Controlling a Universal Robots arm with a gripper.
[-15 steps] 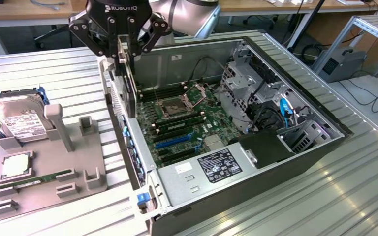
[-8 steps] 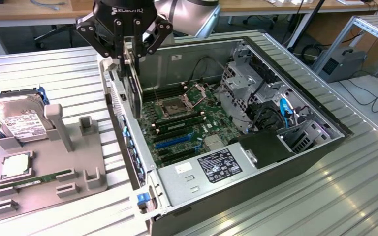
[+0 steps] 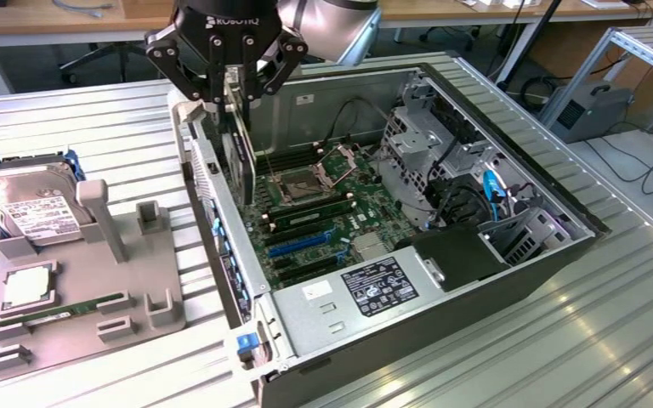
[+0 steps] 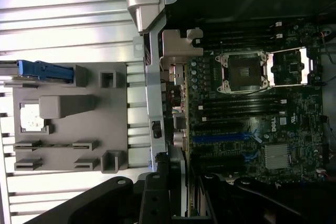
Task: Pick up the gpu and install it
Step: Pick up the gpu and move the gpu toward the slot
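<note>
The gpu (image 3: 237,157), a thin dark card with a pale metal end bracket, hangs on edge from my gripper (image 3: 232,100), which is shut on its top edge. It hovers above the motherboard (image 3: 315,212), close to the rear wall of the open computer case (image 3: 338,93) and up the board from the blue slot (image 3: 300,244). In the wrist view the gpu (image 4: 177,98) shows edge-on between the black fingers (image 4: 156,192), running beside the case's rear wall, with the blue slot (image 4: 220,137) off to one side.
A grey holder tray (image 3: 133,280) stands at the exterior view's left, carrying a silver hard drive (image 3: 31,208), a square chip (image 3: 30,287) and a green RAM stick (image 3: 71,308). Inside the case are the CPU socket (image 3: 300,183), a drive cage (image 3: 417,144) and the power supply (image 3: 372,289).
</note>
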